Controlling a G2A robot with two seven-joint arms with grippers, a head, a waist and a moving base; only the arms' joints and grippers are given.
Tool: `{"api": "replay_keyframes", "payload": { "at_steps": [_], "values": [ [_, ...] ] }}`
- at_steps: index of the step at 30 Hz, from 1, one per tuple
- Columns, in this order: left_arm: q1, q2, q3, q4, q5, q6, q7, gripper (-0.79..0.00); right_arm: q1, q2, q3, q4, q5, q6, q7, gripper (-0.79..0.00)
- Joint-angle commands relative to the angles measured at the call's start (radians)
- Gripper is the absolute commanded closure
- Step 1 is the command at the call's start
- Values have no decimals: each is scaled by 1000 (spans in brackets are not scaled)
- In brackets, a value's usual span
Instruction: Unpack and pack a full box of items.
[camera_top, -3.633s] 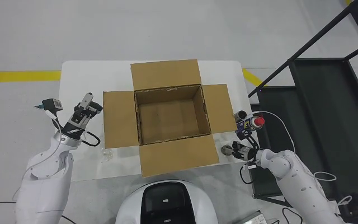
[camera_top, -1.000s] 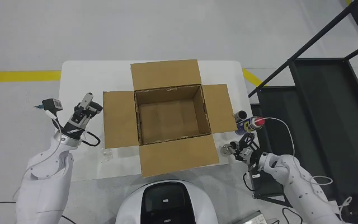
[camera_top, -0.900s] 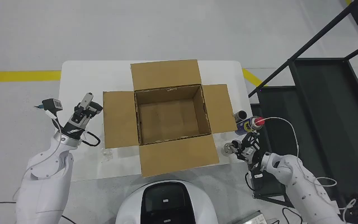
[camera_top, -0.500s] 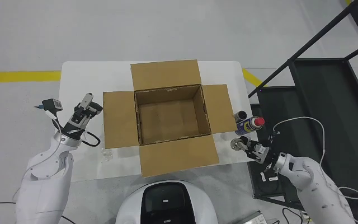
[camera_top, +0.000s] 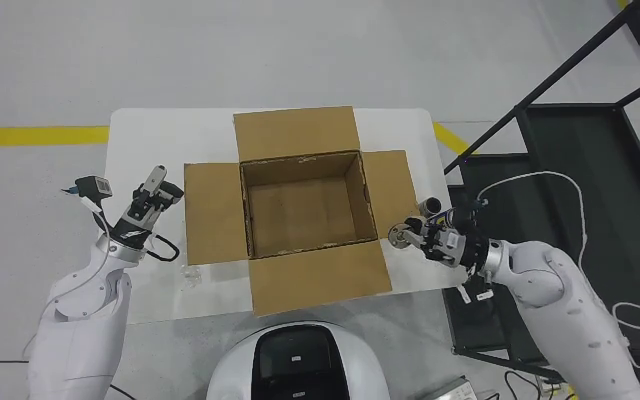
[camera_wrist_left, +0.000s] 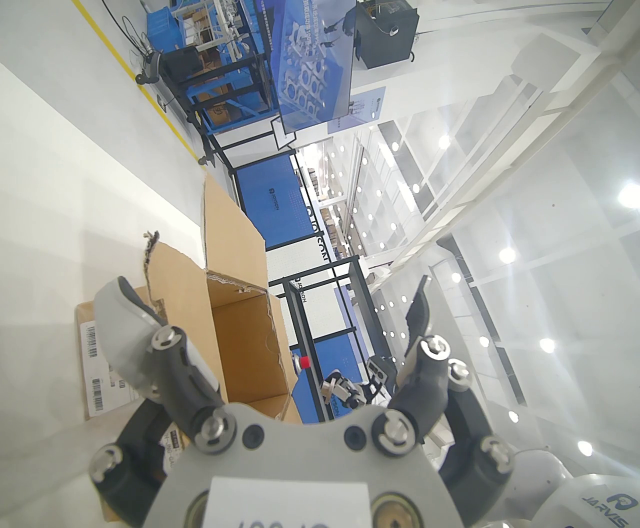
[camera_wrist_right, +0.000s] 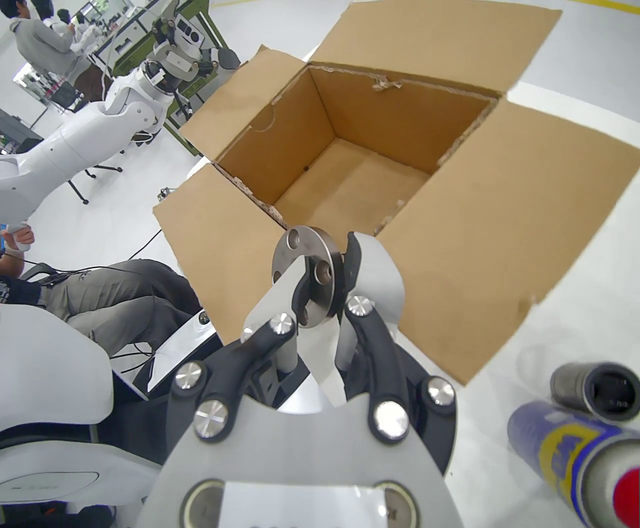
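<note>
Your right gripper (camera_wrist_right: 322, 272) has lifted the metal flange (camera_wrist_right: 305, 245) from the table's (camera_top: 160, 150) right edge over to the cardboard box's (camera_wrist_right: 500, 210) right flap.

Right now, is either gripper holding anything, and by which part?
The right gripper holds a round metal flange, pinched by one side of the disc, the rest sticking out past the fingertips. The left gripper is open and empty.

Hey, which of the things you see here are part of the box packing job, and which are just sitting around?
Part of the job: cardboard box, metal flange in the right gripper, spray can, dark tube.
Lying about: black rack beside the table.
</note>
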Motion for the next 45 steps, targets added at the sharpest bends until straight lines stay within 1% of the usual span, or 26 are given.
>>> {"api": "replay_keyframes", "payload": {
  "at_steps": [1, 3, 6, 10, 15, 21, 26, 33, 41, 45],
  "values": [
    [0, 0, 0, 0, 0, 0, 0, -785, 66, -2, -51, -20, 9, 57, 51, 0],
    [0, 0, 0, 0, 0, 0, 0, -785, 126, -6, -109, -23, 24, 88, 94, 0],
    [0, 0, 0, 0, 0, 0, 0, -785, 223, -16, -195, 9, 49, 125, 140, 0],
    [0, 0, 0, 0, 0, 0, 0, -785, 352, -34, -305, 70, 6, 188, 171, 0],
    [0, 0, 0, 0, 0, 0, 0, -785, 482, -68, -443, 153, -60, 251, 150, 0],
    [0, 0, 0, 0, 0, 0, 0, -785, 612, -115, -587, 236, -140, 338, 93, 0],
    [0, 0, 0, 0, 0, 0, 0, -785, 693, -154, -688, 296, -203, 410, 63, 0],
    [0, 0, 0, 0, 0, 0, 0, -785, 781, -207, -819, 374, -340, 508, 70, 0],
    [0, 0, 0, 0, 0, 0, 0, -785, 853, -270, -926, 497, -404, 568, 54, 0],
    [0, 0, 0, 0, 0, 0, 0, -785, 869, -295, -958, 549, -419, 580, 40, 0]
  ]
}}
